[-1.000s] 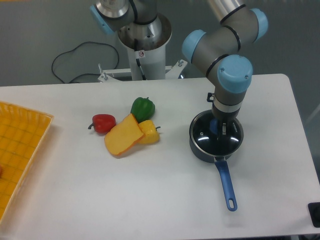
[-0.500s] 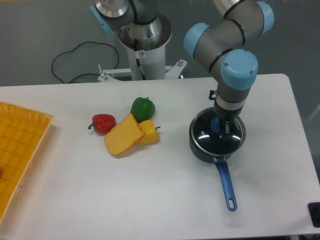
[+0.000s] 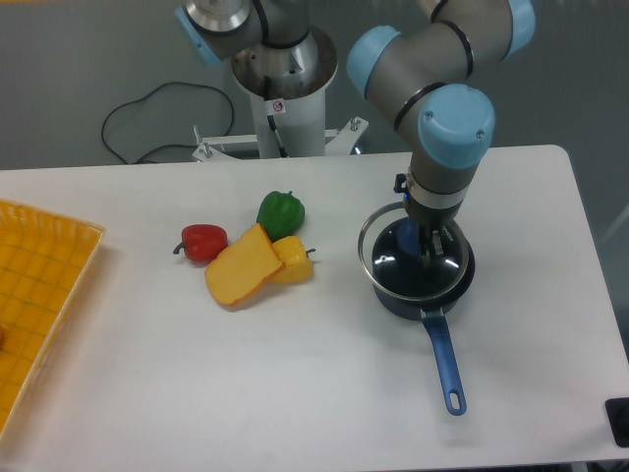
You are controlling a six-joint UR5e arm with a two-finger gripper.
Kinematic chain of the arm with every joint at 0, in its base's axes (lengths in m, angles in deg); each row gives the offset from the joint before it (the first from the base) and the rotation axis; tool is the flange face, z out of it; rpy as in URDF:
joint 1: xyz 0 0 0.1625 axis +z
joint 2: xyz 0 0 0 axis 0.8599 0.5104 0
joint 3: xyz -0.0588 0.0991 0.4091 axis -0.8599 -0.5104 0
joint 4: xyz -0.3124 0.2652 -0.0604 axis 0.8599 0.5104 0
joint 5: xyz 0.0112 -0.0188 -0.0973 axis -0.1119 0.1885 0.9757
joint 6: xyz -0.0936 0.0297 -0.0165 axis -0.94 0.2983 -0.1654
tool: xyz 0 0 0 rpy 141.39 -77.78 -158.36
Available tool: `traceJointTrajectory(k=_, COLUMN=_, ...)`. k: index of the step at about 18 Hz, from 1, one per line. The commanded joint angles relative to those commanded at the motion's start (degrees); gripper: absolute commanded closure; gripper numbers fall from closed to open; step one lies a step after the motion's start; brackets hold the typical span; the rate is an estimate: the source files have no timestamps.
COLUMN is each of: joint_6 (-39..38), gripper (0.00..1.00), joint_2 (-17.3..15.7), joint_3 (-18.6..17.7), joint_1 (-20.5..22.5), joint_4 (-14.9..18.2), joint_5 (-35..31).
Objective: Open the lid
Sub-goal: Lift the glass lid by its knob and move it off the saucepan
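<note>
bright even overhead light, soft shadows, small glints on the lid (image 3: 393, 258).

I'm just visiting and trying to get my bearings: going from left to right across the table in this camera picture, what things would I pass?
Yellow basket → red pepper → yellow wedge-shaped piece → dark saucepan, with the gripper holding the lid over it. The green pepper and yellow pepper overlap the wedge's span, so I left them out.
</note>
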Motion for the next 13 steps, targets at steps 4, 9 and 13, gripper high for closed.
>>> traceJointTrajectory(k=4, joint_6=-7.1, gripper=0.58, joint_2=-2.3, joint_3=-0.4, joint_1=-2.8, joint_4=2.5, joint_5=1.4)
traceJointTrajectory(k=9, joint_6=-14.1, gripper=0.58, joint_2=-2.4, joint_3=-0.6, joint_1=-6.1, joint_4=2.2, joint_5=5.3)
traceJointTrajectory(k=13, joint_6=-16.6, gripper=0.58, joint_2=-2.0, joint_3=-0.3, joint_1=-6.2, joint_4=2.1, joint_5=5.6)
